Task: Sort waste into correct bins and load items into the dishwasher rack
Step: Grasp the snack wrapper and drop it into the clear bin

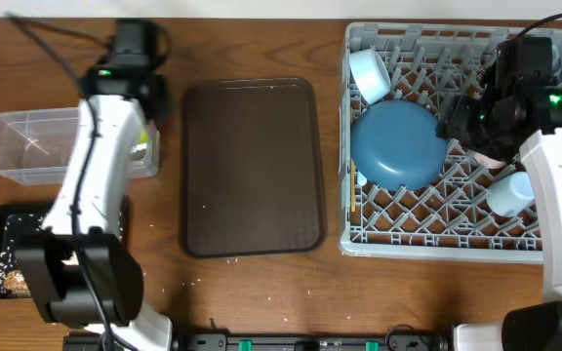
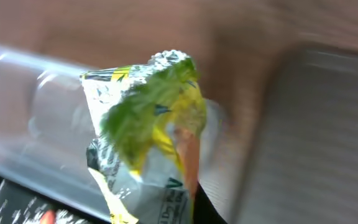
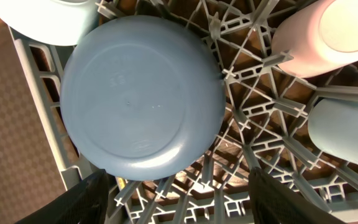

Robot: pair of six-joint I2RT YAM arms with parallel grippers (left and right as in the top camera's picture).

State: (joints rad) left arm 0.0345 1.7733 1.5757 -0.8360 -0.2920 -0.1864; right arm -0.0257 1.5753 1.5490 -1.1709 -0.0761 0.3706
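Over the tub (image 1: 27,146), near its right end, left claw (image 1: 142,144) clamped tight on the wrapper (image 2: 154,124)
Right claw (image 3: 178,202) hangs spread wide and empty above the plate (image 3: 142,99) in the rack (image 3: 260,143)

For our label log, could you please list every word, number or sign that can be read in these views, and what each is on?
No text here is clear enough to quote.
On the foil wrapper: printed lettering on its silver part, too blurred to read.
On the blue plate: faint moulded marks on its underside, too small to read.
Nothing else bears text.
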